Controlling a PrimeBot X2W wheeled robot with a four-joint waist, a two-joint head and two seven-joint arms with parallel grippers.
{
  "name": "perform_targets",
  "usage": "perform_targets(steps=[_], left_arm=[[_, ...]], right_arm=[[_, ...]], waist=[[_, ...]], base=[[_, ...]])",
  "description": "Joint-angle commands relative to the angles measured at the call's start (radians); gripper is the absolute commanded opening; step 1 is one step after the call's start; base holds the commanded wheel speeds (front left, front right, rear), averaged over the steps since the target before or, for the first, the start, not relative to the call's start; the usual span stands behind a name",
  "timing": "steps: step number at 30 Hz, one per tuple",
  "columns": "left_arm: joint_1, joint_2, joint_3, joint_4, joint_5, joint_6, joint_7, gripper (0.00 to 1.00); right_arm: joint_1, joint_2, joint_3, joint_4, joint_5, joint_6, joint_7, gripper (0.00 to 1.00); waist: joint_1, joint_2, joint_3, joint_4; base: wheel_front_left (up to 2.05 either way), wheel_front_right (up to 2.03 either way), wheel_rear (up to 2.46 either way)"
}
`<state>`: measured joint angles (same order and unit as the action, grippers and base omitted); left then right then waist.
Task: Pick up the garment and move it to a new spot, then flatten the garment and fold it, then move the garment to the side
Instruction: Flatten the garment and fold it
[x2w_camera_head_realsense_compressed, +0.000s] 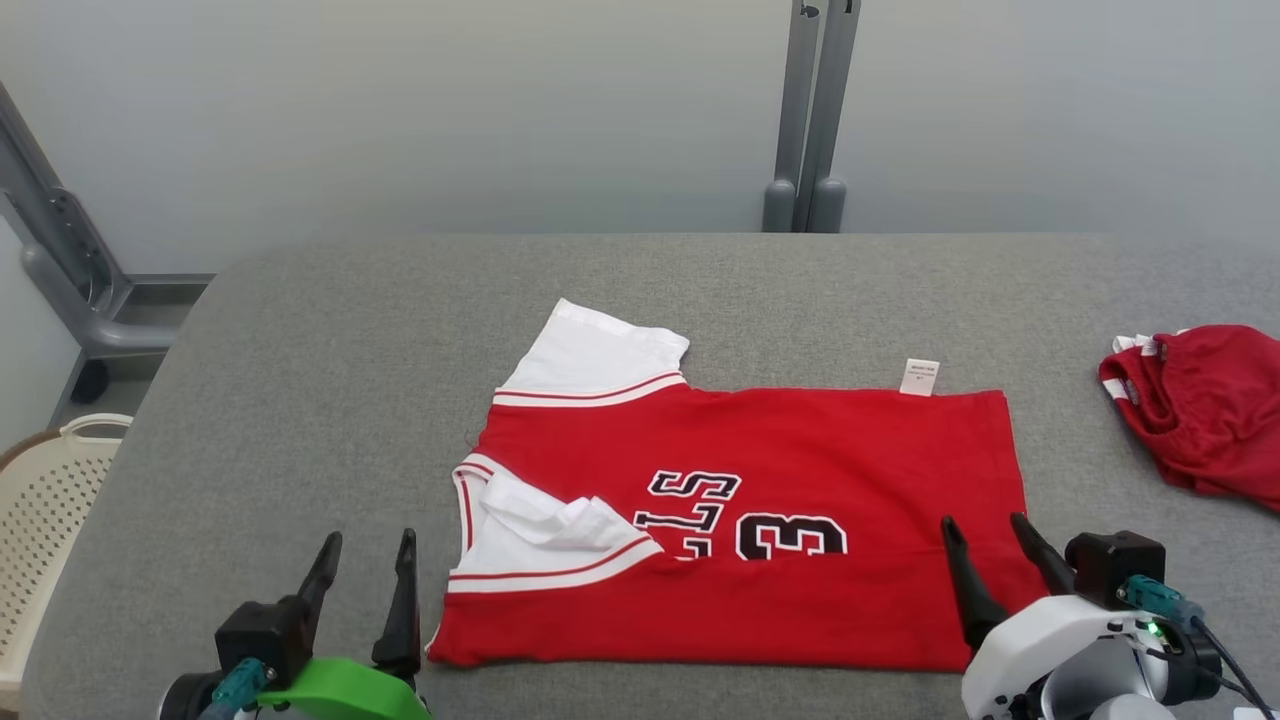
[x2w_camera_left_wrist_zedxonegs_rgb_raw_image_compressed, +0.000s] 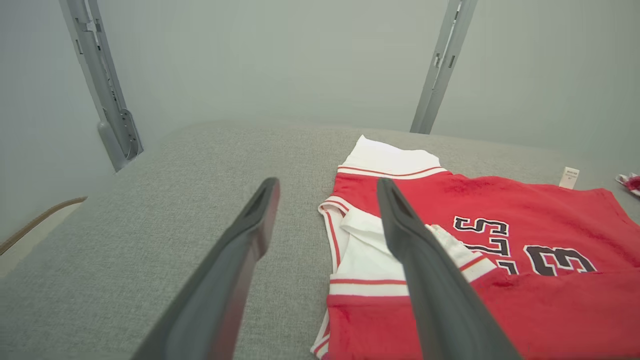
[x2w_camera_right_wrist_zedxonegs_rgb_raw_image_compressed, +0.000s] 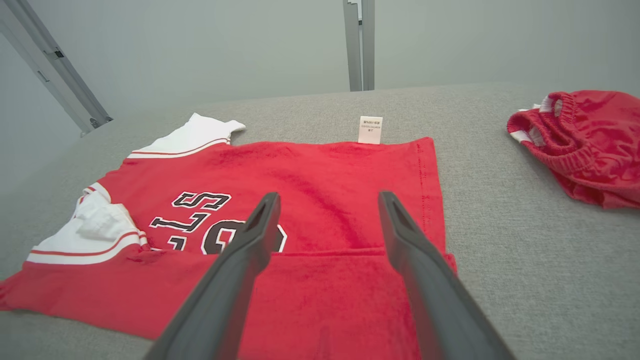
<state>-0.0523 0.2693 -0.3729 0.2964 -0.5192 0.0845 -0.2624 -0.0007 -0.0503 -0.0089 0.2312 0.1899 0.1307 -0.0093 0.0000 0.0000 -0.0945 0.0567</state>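
The garment (x2w_camera_head_realsense_compressed: 780, 440) is a red jersey with white sleeves and black-and-white lettering, lying flat on the grey table, its near long edge folded up over the body. It also fills the right of the left wrist view (x2w_camera_left_wrist_zedxonegs_rgb_raw_image_compressed: 500, 215) and the middle of the right wrist view (x2w_camera_right_wrist_zedxonegs_rgb_raw_image_compressed: 320, 175). My left gripper (x2w_camera_head_realsense_compressed: 368, 565) stands open just left of the jersey's collar end, with nothing between its fingers (x2w_camera_left_wrist_zedxonegs_rgb_raw_image_compressed: 250, 235). My right gripper (x2w_camera_head_realsense_compressed: 985, 540) hangs open over the jersey's near right corner, holding nothing. Its fingers (x2w_camera_right_wrist_zedxonegs_rgb_raw_image_compressed: 400, 230) point across the red cloth.
A second red garment (x2w_camera_head_realsense_compressed: 1200, 410) lies crumpled at the table's right edge, seen too in the right wrist view (x2w_camera_right_wrist_zedxonegs_rgb_raw_image_compressed: 585, 140). A beige perforated basket (x2w_camera_head_realsense_compressed: 50, 490) stands off the table's left side. Grey metal posts (x2w_camera_head_realsense_compressed: 810, 110) rise behind the table (x2w_camera_head_realsense_compressed: 300, 350).
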Motion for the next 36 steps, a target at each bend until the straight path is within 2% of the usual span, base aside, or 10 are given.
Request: perform_targets(steps=[1,9,14,25,32,36], left_arm=[[0.016,0.002,0.001,0.01,0.011,-0.008,-0.003,1.0],[0.055,-0.003,0.004,0.046,0.054,-0.005,-0.003,1.0],[0.066,-0.006,0.016,0.063,0.06,-0.001,-0.003,1.0],[0.046,-0.008,0.01,0.079,0.066,0.001,0.0,1.0],[0.006,-0.014,-0.007,0.085,0.06,-0.018,0.013,1.0],[-0.048,-0.013,-0.025,0.096,0.068,-0.033,0.045,1.0]], right_arm=[[-0.007,-0.001,0.011,0.005,0.001,0.0,-0.022,1.0],[-0.009,-0.001,0.03,0.012,0.007,0.0,-0.085,1.0],[-0.009,-0.001,0.022,0.015,-0.017,0.0,-0.086,1.0],[-0.006,-0.001,0.001,0.016,0.009,0.0,-0.073,1.0],[-0.033,-0.002,-0.019,0.026,0.009,0.0,-0.037,1.0],[-0.077,-0.001,-0.046,0.044,0.006,0.0,0.061,1.0]], waist=[[0.0,0.0,-0.008,0.001],[0.0,0.0,-0.021,0.002],[0.0,0.0,-0.02,0.006],[0.0,0.0,-0.007,0.012],[0.0,0.0,0.02,0.007],[0.0,0.0,0.049,0.001]], base=[[0.0,0.0,0.0],[0.0,0.0,0.0],[0.0,0.0,0.0],[0.0,0.0,0.0],[0.0,0.0,0.0],[0.0,0.0,0.0]])
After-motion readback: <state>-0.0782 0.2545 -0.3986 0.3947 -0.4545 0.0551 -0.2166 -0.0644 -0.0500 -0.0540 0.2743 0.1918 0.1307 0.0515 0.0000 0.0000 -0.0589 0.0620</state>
